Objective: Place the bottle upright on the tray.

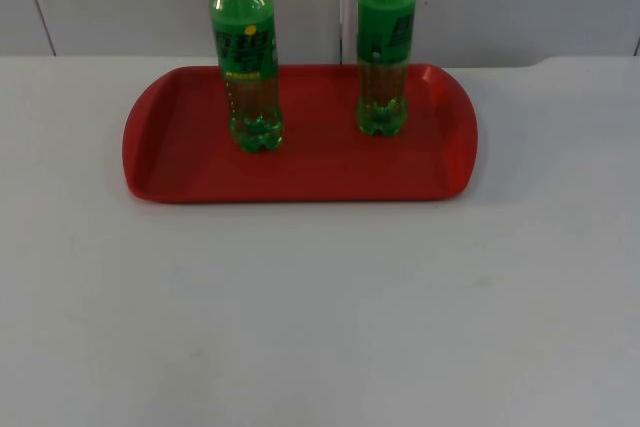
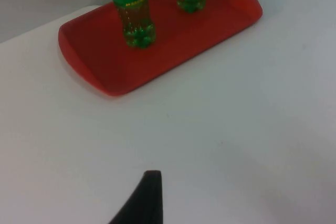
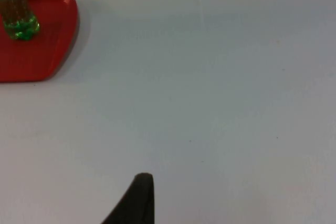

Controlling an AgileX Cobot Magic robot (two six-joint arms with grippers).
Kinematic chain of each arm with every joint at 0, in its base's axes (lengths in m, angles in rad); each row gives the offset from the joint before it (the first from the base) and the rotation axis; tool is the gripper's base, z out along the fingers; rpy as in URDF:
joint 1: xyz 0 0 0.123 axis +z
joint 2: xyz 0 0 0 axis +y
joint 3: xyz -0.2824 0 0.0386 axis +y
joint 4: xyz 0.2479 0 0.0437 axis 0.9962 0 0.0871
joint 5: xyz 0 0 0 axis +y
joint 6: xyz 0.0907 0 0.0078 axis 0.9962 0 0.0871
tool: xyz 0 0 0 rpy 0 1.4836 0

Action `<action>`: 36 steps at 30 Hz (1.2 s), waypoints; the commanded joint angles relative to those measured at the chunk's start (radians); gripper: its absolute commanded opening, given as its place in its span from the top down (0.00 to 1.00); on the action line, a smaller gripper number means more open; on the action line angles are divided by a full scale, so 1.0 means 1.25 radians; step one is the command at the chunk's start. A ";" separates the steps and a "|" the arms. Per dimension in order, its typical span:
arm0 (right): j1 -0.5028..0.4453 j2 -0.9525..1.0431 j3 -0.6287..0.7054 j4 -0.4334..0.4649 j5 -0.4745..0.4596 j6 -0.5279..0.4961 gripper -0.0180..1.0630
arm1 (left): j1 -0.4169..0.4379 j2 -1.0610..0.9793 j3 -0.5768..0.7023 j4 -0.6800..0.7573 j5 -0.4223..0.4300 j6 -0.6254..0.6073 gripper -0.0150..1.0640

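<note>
Tray (image 1: 170, 162): red, oblong, rounded corners, raised rim; lies flat on the white table near the grey wall. Left bottle (image 1: 247, 57): green plastic, dark label, upright on the tray. Right bottle (image 1: 385, 47): same kind, upright, well apart from the first.

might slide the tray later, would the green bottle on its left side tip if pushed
Probably yes: the tall, narrow green plastic bottle stands upright on a small lobed base on the red plastic tray. It looks partly filled, so likely light. Its smooth round body would probably roll once down.
</note>
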 commanded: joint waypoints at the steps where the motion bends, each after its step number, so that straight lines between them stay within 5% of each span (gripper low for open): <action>1: -0.003 -0.003 0.002 -0.002 -0.005 -0.003 0.01 | -0.005 -0.004 0.005 0.010 -0.006 -0.006 0.01; 12: -0.003 -0.003 0.002 -0.002 -0.005 -0.003 0.01 | 0.008 -0.004 0.005 0.010 -0.006 -0.006 0.01; 36: -0.003 -0.003 0.002 -0.002 -0.005 -0.003 0.01 | 0.358 -0.004 0.005 0.010 -0.006 -0.006 0.01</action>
